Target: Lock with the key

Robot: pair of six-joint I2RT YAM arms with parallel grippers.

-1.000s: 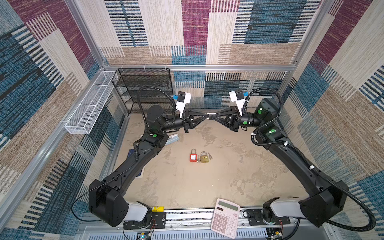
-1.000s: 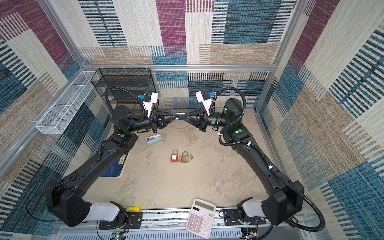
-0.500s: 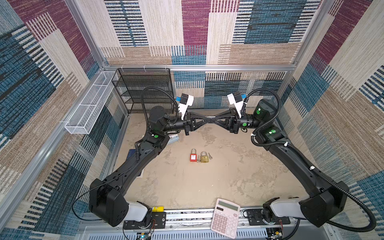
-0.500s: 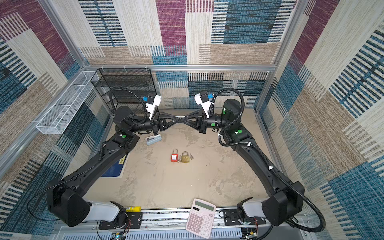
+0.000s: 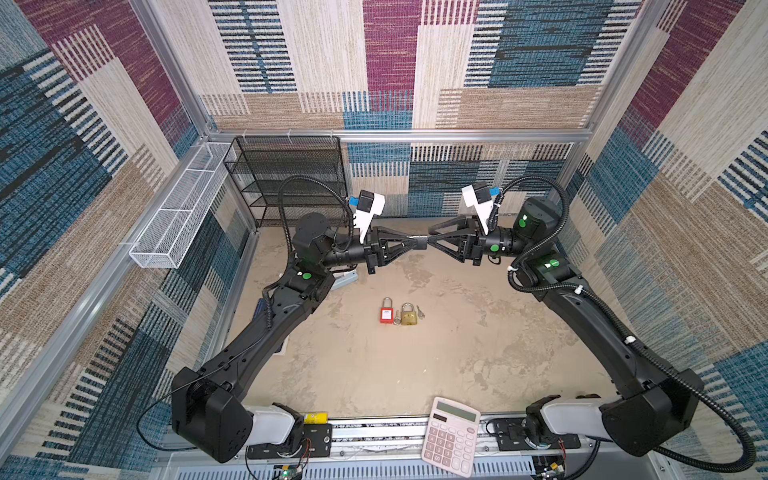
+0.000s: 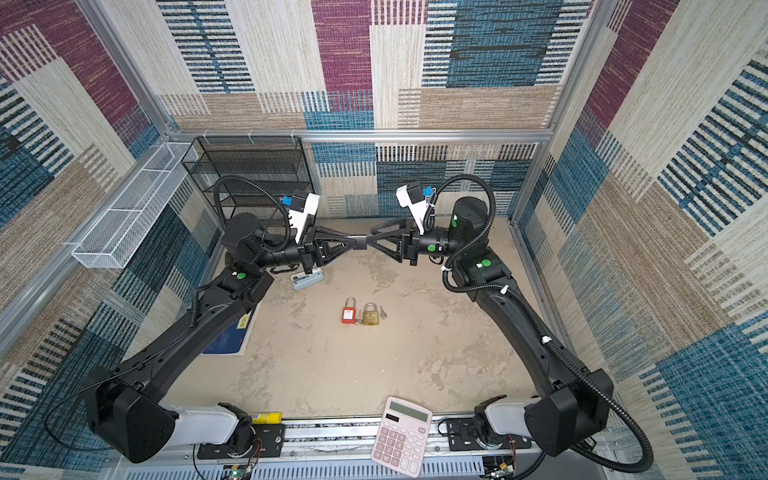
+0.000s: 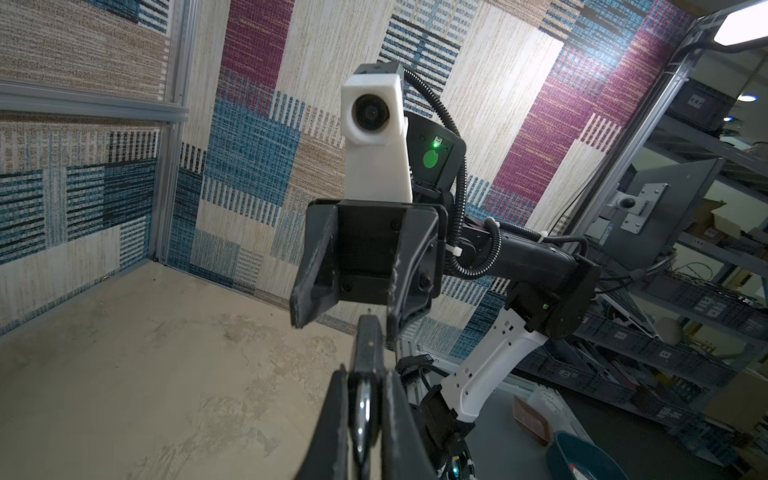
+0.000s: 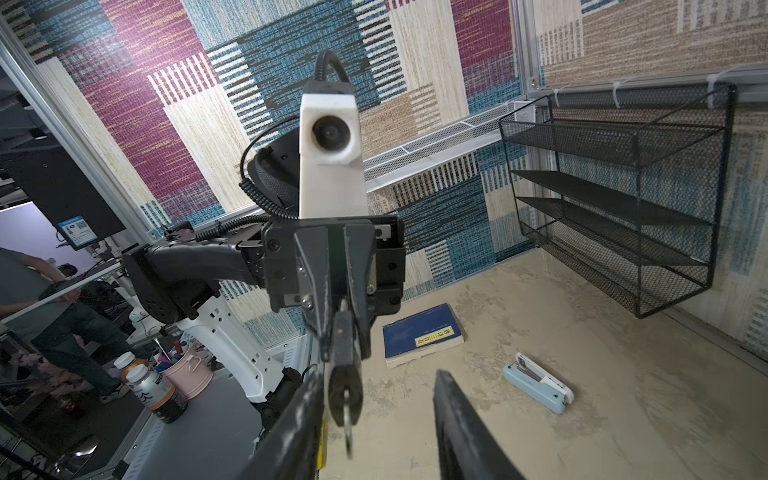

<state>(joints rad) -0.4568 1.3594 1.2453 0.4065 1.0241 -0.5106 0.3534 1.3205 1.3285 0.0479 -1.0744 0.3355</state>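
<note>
My left end effector point(image 7: 365, 372) clamped on a black lock point(image 8: 345, 365), held mid-air, my right end effector point(image 8: 376, 376) open around it

Matt black lock point(image 8: 347, 345), shiny metal key point(image 8: 347, 430)

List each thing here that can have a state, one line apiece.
Left tool: shut on the black piece.
Right tool: open, gripping nothing.
Black piece: held in the air, metal key sticking out of it.
Red padlock: lying flat, shackle seemingly seated.
Brass padlock: lying flat beside it, shackle seemingly seated.
Book: closed.
Stapler: closed.
Calculator: face up; display unreadable.
</note>
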